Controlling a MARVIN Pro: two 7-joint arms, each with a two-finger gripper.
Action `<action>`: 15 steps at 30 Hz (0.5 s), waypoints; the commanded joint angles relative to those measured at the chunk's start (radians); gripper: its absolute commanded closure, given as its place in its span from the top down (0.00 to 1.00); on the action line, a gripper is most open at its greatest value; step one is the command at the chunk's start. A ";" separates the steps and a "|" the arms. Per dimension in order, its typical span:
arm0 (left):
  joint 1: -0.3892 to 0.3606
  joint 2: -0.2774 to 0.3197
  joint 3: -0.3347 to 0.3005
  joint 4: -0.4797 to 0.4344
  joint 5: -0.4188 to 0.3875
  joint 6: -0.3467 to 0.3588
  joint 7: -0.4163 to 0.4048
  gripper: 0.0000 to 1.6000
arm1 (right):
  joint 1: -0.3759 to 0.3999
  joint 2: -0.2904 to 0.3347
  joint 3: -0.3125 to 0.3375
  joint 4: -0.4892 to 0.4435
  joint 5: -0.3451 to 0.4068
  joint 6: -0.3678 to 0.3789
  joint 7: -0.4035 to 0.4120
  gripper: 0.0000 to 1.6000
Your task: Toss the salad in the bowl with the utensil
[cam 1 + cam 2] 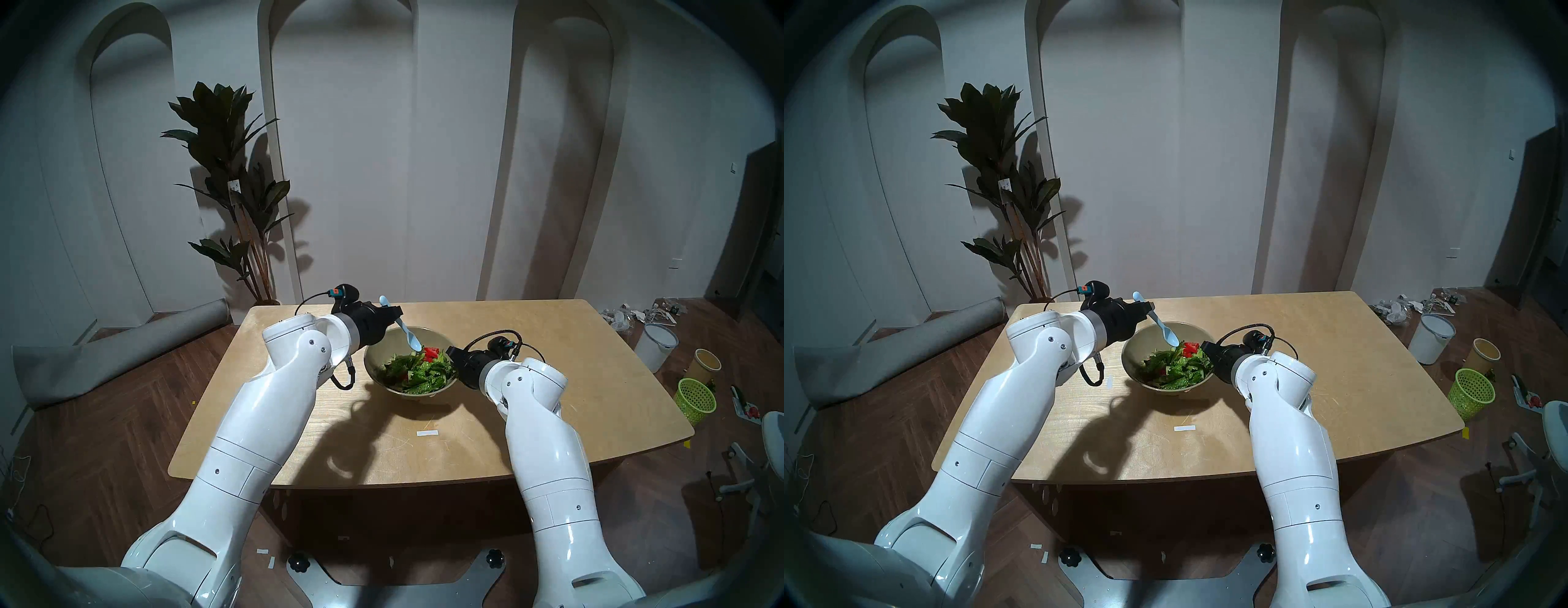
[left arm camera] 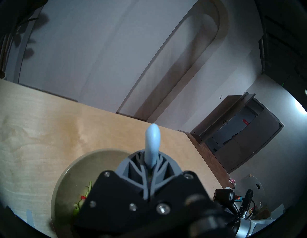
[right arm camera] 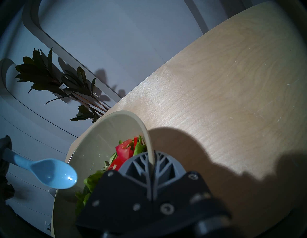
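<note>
A beige-olive bowl (image 1: 403, 339) (image 1: 1157, 344) stands mid-table with the salad (image 1: 418, 369) (image 1: 1176, 367) heaped toward its near right side. My left gripper (image 1: 396, 312) (image 2: 150, 164) is shut on the handle of the pale blue spoon-shaped utensil (image 1: 407, 333) (image 1: 1163, 331). The utensil's handle end (image 2: 152, 138) sticks out past the fingers. Its head (image 3: 53, 174) hangs just above the salad's far edge, near the red pieces (image 3: 124, 151). My right gripper (image 1: 450, 352) (image 3: 151, 164) is shut on the bowl's right rim (image 3: 144, 129).
A white tape strip (image 1: 427, 432) lies on the wooden table (image 1: 582, 375) in front of the bowl. On the floor to the right stand a lime-green basket (image 1: 695, 399), a white bucket (image 1: 655, 346) and a tan bin (image 1: 706, 363). A potted plant (image 1: 233, 191) stands behind the table's far left corner.
</note>
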 commanded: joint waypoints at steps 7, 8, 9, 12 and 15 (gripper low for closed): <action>0.179 0.065 0.110 -0.180 0.232 -0.208 -0.028 0.00 | 0.006 0.000 0.002 -0.015 0.002 -0.002 0.002 0.00; 0.191 0.065 0.110 -0.192 0.245 -0.223 -0.029 0.00 | 0.006 0.000 0.002 -0.016 0.002 -0.002 0.002 0.00; 0.203 0.065 0.110 -0.201 0.262 -0.241 -0.029 0.00 | 0.006 -0.001 0.002 -0.016 0.002 -0.002 0.002 0.00; 0.230 0.063 0.119 -0.214 0.299 -0.293 -0.027 0.00 | 0.005 -0.001 0.002 -0.017 0.002 -0.002 0.002 0.00; 0.249 0.058 0.125 -0.211 0.328 -0.327 -0.030 0.00 | 0.005 -0.001 0.002 -0.017 0.002 -0.002 0.001 0.00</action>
